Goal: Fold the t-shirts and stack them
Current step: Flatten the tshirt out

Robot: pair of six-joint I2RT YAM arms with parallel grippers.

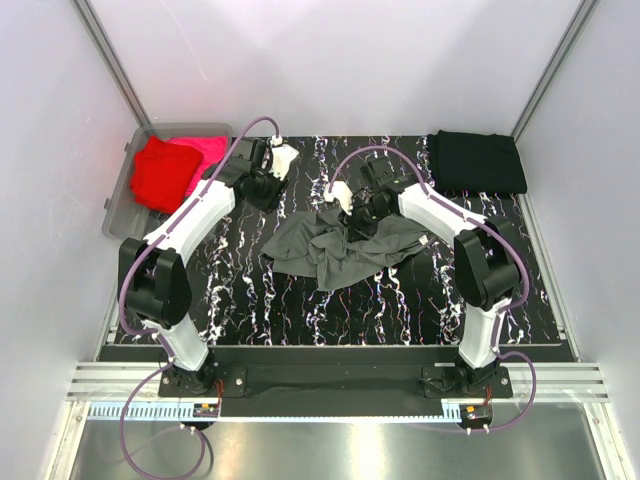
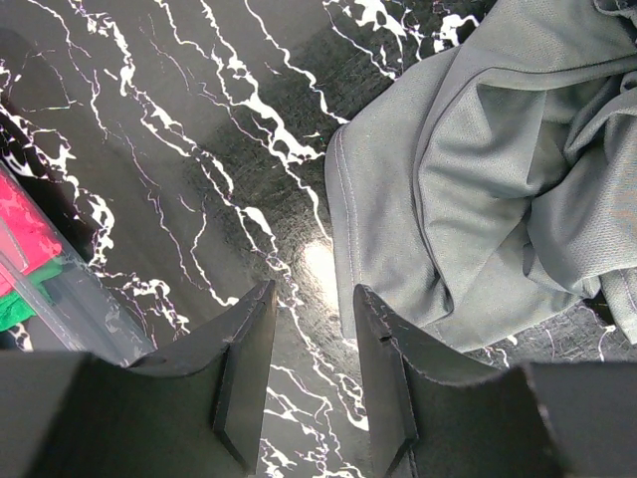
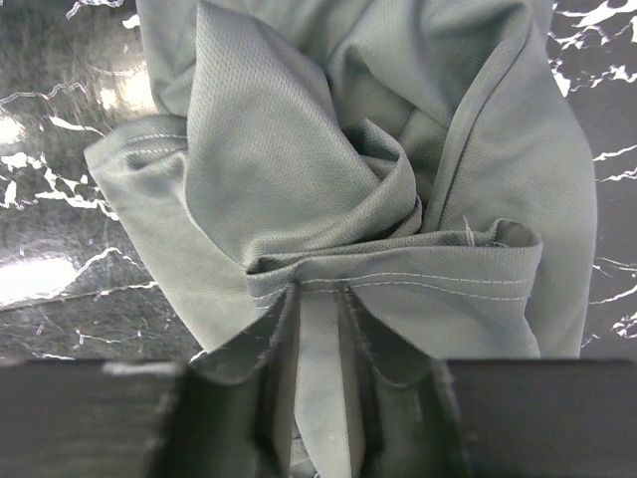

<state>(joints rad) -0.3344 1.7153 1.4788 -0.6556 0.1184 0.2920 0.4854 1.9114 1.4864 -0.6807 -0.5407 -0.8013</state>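
Judging by the layout, the task is at an early-to-middle stage. One black t-shirt (image 1: 478, 162) lies folded as a flat rectangle at the far right of the table (image 1: 250, 300), and that item appears complete. The dark grey t-shirt (image 1: 345, 245) sits crumpled at the table's centre, not yet spread or folded. A red t-shirt (image 1: 160, 175) and a pink t-shirt (image 1: 205, 150) lie bunched in a clear plastic bin (image 1: 115, 205) at the far left. A strip of green cloth (image 2: 12, 311) shows through the bin wall. These appear untouched, so most of the folding and all of the stacking is left.

The right tool (image 3: 318, 329) is closing on a stitched hem of the grey shirt. The left tool (image 2: 314, 329) has its fingers apart and holds nothing, above bare table just left of the shirt's edge.

The grey fabric is a fine, matte mesh knit, limp and deeply creased. The table is glossy black with white marble veining.
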